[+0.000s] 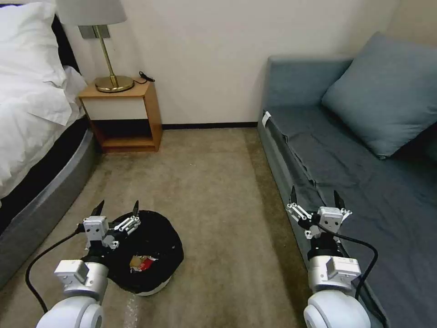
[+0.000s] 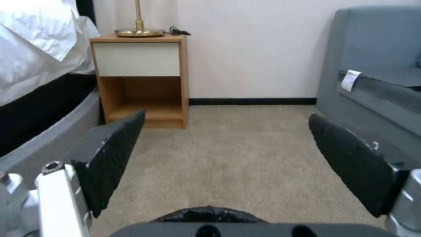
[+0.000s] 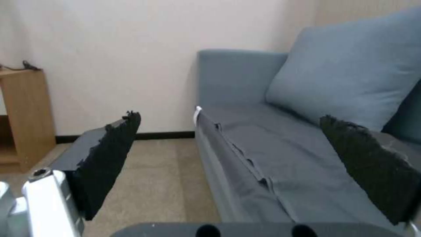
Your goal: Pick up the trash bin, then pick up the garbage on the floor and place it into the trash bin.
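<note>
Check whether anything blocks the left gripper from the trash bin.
Nothing visible does. The left gripper, fingers open, hangs directly above the near-left rim of the trash bin, with only air between them. The right gripper is open too, off by the sofa.

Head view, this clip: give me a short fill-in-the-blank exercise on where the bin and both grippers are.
1. The trash bin stands on the ____, with packets lying inside it.
2. The left gripper hovers with its jaws ____ above the bin's rim.
3. The right gripper hangs open over the front edge of the blue-grey ____.
4. A brass lamp stands on the wooden ____ beside the bed.

Missing words: carpet; open; sofa; nightstand
</note>
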Tool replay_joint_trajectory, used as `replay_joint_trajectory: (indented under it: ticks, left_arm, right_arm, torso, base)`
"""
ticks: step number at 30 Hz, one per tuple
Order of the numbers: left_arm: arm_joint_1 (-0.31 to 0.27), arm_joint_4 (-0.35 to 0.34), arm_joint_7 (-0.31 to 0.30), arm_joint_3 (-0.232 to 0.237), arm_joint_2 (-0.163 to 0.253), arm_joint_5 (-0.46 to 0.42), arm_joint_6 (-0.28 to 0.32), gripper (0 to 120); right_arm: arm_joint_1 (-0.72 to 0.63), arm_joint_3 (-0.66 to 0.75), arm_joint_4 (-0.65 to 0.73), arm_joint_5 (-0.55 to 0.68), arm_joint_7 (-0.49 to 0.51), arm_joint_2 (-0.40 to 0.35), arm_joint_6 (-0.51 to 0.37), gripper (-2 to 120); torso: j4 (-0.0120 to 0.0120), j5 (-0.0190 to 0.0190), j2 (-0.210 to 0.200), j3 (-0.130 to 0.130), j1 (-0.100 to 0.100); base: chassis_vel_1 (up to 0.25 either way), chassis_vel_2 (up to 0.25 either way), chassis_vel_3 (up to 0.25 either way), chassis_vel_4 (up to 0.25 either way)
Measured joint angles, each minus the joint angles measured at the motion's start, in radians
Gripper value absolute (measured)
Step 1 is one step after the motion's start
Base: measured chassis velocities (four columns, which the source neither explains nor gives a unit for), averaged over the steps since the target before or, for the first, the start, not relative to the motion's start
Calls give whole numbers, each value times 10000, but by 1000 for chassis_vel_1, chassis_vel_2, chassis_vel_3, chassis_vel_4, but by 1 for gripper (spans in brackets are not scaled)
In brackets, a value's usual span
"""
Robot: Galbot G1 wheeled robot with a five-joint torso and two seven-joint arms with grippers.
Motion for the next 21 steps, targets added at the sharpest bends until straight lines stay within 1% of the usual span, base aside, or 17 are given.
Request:
replay_joint_trajectory:
  ticks: [21]
  left_arm:
    - [-11, 16, -1, -6, 4, 2, 0, 100]
  right_arm:
    - [19, -2, -5, 22, 16, -13, -31, 100]
  torso:
    - [0, 0, 0, 0, 0]
  base:
    - [0, 0, 0, 0]
